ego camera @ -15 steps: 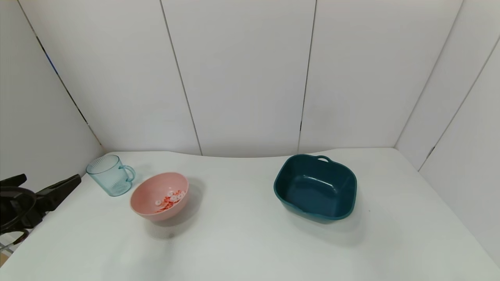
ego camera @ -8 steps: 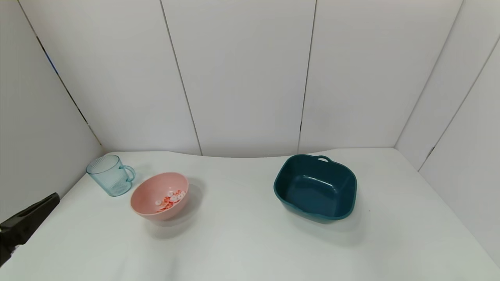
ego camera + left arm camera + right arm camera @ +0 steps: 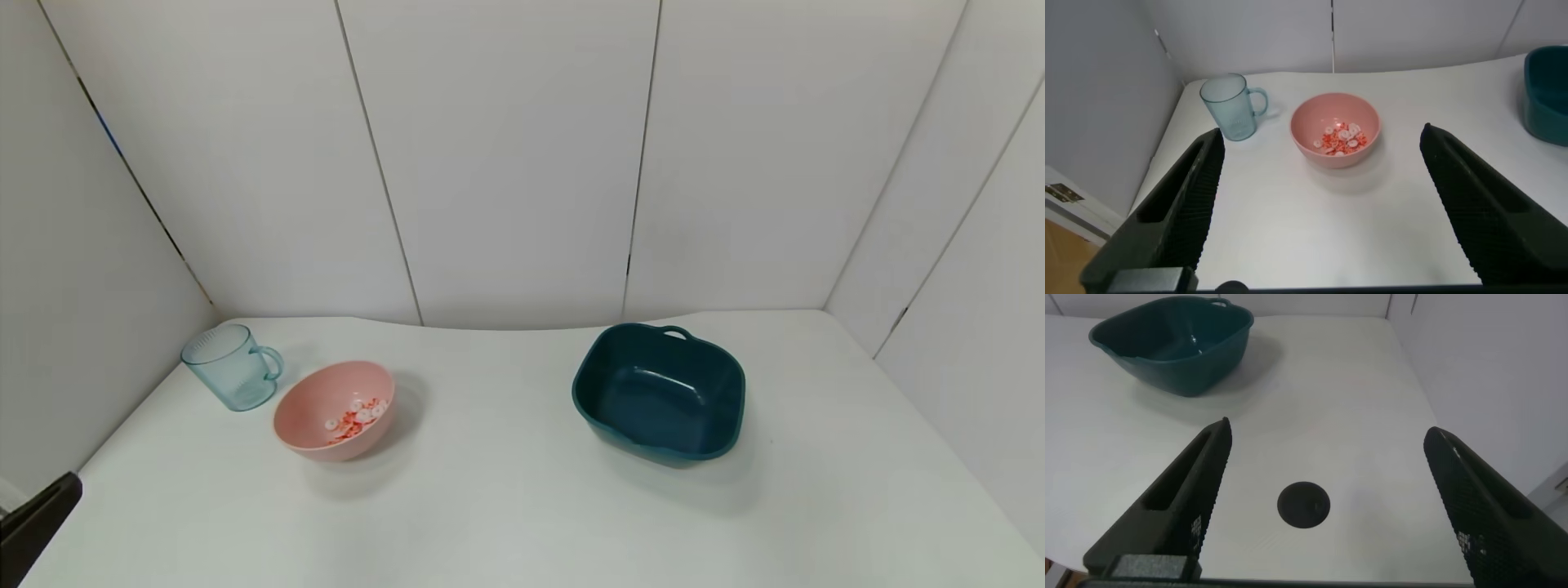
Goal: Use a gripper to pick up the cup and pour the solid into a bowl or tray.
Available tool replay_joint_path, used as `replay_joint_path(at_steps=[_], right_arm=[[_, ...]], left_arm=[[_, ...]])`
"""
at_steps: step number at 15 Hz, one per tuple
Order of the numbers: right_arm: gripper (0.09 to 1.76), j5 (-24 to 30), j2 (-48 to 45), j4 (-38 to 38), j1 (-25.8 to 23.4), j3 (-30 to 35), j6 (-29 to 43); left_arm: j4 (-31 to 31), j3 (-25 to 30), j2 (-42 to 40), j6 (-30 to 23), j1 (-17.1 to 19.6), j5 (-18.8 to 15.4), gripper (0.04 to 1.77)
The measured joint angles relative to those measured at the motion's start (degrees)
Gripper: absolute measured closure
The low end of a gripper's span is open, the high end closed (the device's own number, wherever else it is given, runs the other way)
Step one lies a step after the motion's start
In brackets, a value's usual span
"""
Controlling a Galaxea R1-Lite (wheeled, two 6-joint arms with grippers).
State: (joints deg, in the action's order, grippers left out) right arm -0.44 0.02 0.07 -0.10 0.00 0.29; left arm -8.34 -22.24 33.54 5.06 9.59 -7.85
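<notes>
Cup (image 3: 231, 367): upright at the table's (image 3: 506, 506) far left corner, empty, handle toward the bowl (image 3: 334, 411). Bowl: just beside the cup, holding the solid (image 3: 354, 418). Teal basin (image 3: 660, 394): well apart, to the right. My left gripper (image 3: 1319, 216): fingers spread wide, holding nothing, at the table's near left edge. My right gripper (image 3: 1327, 508): likewise spread, above a black disc (image 3: 1304, 505).

Head view looks down from above at most of the table (image 3: 506, 506). Wrist views sit low at the near edge — both show the teal basin (image 3: 1547, 94).
</notes>
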Motion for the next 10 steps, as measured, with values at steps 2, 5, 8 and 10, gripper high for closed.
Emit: replay_joint_path(at_steps=[2,5,8,10], right_arm=[[0.14,0.00,0.00,0.02,0.00,0.00,-0.02],[0.14,-0.02,0.00,0.02,0.00,0.00,-0.02],[0.14,-0.02,0.00,0.00,0.00,0.00,-0.05],[0.14,0.00,0.00,0.02,0.00,0.00,-0.05]], left_arm=[[2.78,0.05,-2.93,-0.07,-6.44,4.28,0.09],[4.38,0.71,-7.72,-0.38,-10.97,4.77,0.09],[5.71,1.43,-11.58,-0.51,-14.91,4.27,0.09],[7.38,1.55,-14.12,-0.46,-16.70,4.13,0.09]])
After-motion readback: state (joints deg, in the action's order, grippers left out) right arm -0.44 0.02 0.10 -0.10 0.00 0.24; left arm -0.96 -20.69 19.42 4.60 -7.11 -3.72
